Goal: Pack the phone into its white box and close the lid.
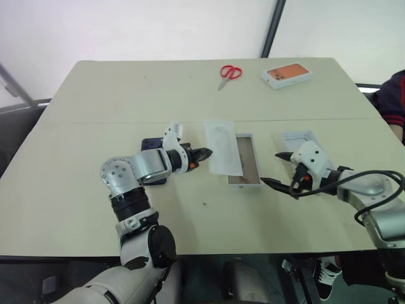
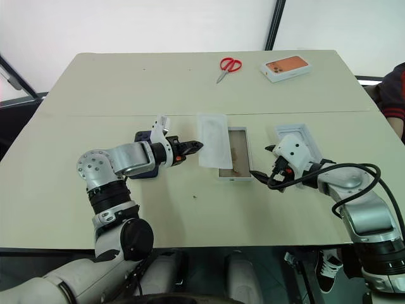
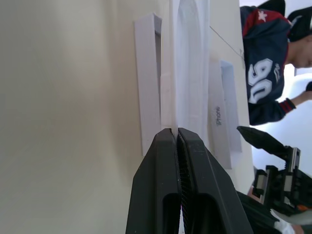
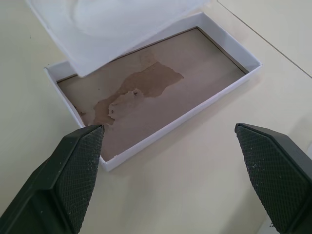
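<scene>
Shallow white carton box with tan floor at frame centre, left gripper jaws together beside flat white insert, right gripper jaws wide apart, dark navy phone centre-left.

You see a big pale desk with red scissors, an orange-topped box, the phone, the white box and the lid on it.

This looks like a lab or test room. A plain beige desk stands against bare white wall panels with a dark strut. On the desk lie red scissors and an orange-topped box, and a person in a sports jersey sits at one side.
</scene>
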`<state>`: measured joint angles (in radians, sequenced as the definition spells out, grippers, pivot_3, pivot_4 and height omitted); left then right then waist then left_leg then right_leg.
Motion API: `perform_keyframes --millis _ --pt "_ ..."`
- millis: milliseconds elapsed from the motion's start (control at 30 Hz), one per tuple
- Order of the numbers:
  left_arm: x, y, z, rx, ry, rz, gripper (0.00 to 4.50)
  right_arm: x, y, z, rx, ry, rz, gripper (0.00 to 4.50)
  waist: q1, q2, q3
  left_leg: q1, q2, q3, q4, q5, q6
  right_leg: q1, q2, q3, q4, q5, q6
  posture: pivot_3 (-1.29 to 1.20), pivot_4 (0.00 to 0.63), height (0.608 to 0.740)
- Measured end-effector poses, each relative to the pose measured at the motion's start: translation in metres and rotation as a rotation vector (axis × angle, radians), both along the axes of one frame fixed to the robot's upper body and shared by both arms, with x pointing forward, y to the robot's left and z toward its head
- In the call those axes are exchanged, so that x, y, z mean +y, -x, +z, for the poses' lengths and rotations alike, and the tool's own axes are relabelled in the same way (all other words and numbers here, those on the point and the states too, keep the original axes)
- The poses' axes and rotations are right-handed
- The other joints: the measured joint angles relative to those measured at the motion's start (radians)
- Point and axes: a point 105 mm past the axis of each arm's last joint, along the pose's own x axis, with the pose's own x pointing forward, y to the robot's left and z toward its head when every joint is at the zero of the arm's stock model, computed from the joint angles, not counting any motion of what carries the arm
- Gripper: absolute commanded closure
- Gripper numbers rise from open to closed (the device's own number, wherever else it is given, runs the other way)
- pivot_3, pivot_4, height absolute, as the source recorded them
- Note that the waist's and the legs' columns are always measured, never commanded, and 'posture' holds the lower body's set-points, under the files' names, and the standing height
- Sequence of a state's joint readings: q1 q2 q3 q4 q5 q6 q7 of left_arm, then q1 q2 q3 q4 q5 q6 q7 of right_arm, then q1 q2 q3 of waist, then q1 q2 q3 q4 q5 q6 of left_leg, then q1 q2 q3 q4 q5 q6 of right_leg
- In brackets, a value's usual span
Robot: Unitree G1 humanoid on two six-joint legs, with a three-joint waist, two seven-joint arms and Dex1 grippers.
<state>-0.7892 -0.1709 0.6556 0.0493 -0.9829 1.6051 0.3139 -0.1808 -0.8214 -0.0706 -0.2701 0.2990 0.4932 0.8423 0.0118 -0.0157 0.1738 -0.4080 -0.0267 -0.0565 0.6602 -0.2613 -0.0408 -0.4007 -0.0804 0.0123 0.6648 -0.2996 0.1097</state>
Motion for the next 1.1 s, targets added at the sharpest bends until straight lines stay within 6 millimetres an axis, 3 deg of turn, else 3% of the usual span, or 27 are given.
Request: perform_keyframes --millis 433,567,767,800,833,933,1033,1100 --pt "-0.025 0.001 -0.009 0.060 0.026 -0.081 4.47 0.005 -0.001 0.000 -0.006 -0.015 0.004 0.00 0.000 0.000 0.000 0.000 0.000 0.000 0.000 0.000 0.000 0.000 0.000 0.000 0.000 0.000 0.000 0.00 0.150 0.740" --pt "-0.029 -0.001 -0.011 0.077 0.043 -0.080 3.08 0.004 0.001 -0.004 0.005 -0.016 -0.002 0.00 0.000 0.000 0.000 0.000 -0.001 0.000 0.000 0.000 0.000 0.000 0.000 0.000 0.000 0.000 0.000 0.00 0.150 0.740" --pt "-0.036 0.001 -0.009 0.072 0.054 -0.113 0.02 0.005 0.001 -0.003 -0.003 -0.015 -0.003 0.00 -0.001 0.000 0.000 0.000 0.000 0.000 0.000 0.000 0.000 0.000 0.000 0.000 0.000 0.000 0.000 0.00 0.150 0.740" --pt "-0.037 0.002 -0.008 0.068 0.063 -0.117 0.02 0.005 0.001 -0.002 -0.005 -0.015 -0.002 0.00 -0.001 0.000 0.000 0.000 0.000 0.000 0.000 0.000 0.000 0.000 0.000 0.000 0.000 0.000 0.000 0.00 0.150 0.740" --pt "-0.037 0.002 -0.005 0.058 0.068 -0.120 0.02 0.006 0.001 -0.001 -0.009 -0.015 0.000 0.00 -0.001 0.000 0.000 0.000 0.000 0.000 0.000 0.000 0.000 0.000 0.000 0.000 0.000 0.000 0.000 0.00 0.000 0.740" --pt "-0.032 0.003 0.005 -0.008 0.054 -0.114 0.02 0.010 -0.003 0.001 -0.018 -0.040 -0.014 0.00 0.000 0.002 -0.042 -0.002 -0.002 0.002 -0.001 0.000 -0.002 -0.004 0.000 0.002 -0.001 -0.001 0.001 0.00 0.000 0.740" --pt "-0.010 0.006 0.018 -0.178 -0.072 -0.103 0.02 0.017 -0.013 0.015 -0.068 -0.063 -0.024 0.00 -0.008 0.002 -0.067 0.002 -0.002 0.003 -0.005 0.001 -0.004 -0.002 0.001 0.004 0.000 0.000 0.001 0.00 0.000 0.740" --pt "0.018 0.003 0.016 -0.256 -0.177 -0.039 0.00 0.019 -0.016 0.019 -0.079 -0.070 -0.029 0.78 -0.013 0.003 -0.076 0.008 -0.002 0.005 -0.011 0.002 -0.005 0.000 0.001 0.006 -0.001 -0.001 0.001 0.00 0.000 0.740"
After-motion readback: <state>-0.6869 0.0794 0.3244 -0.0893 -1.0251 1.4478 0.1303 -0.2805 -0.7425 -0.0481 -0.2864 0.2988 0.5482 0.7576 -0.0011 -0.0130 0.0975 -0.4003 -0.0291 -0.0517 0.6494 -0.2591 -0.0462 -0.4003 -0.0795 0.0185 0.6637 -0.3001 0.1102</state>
